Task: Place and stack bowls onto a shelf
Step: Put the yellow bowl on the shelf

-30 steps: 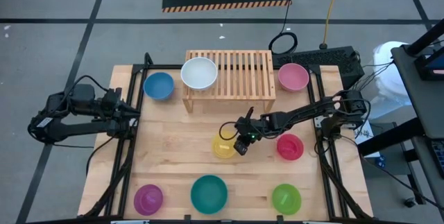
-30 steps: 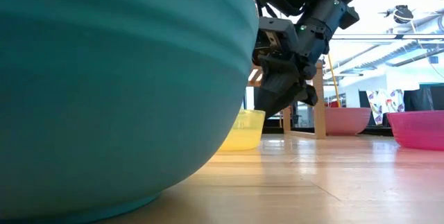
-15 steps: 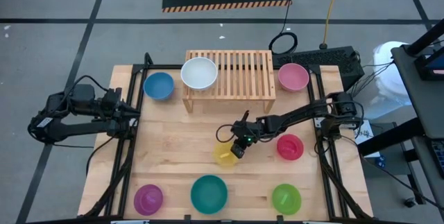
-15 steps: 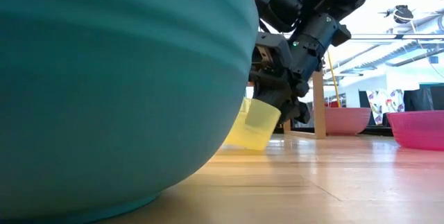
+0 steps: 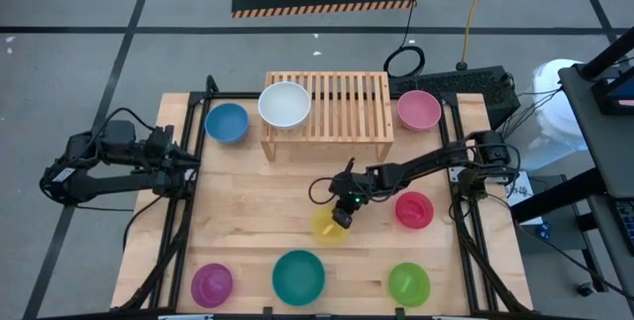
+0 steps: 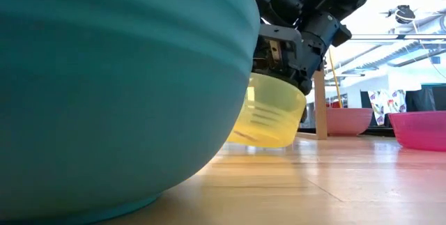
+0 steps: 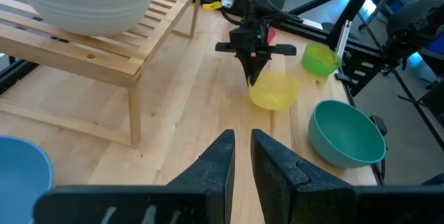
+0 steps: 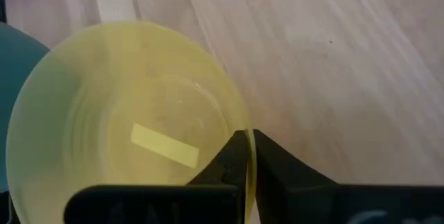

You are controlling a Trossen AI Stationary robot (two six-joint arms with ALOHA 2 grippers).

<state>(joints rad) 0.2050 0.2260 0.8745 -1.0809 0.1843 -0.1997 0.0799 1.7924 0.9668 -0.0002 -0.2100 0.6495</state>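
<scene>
shelf [image 5: 327,107]: we see its slats bare right of the white bowl [image 5: 284,103] | flanks: blue bowl [image 5: 227,122] and pink bowl [image 5: 418,110] sit beside its ends | mid-table: we find the yellow bowl between shelf and the front row, purple bowl [image 5: 212,283], teal bowl [image 5: 298,275], green bowl [image 5: 408,283] | red bowl [image 5: 414,209] stands near the right rail

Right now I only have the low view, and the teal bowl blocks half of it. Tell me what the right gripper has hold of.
Observer: The right gripper is shut on the rim of the yellow bowl, pinching its wall.
Operator: Report what is on the shelf.
Observer: Only the white bowl, at the left end of the shelf.
Operator: Say where the left arm is.
Observer: The left gripper waits at the table's left edge, near the blue bowl.
</scene>
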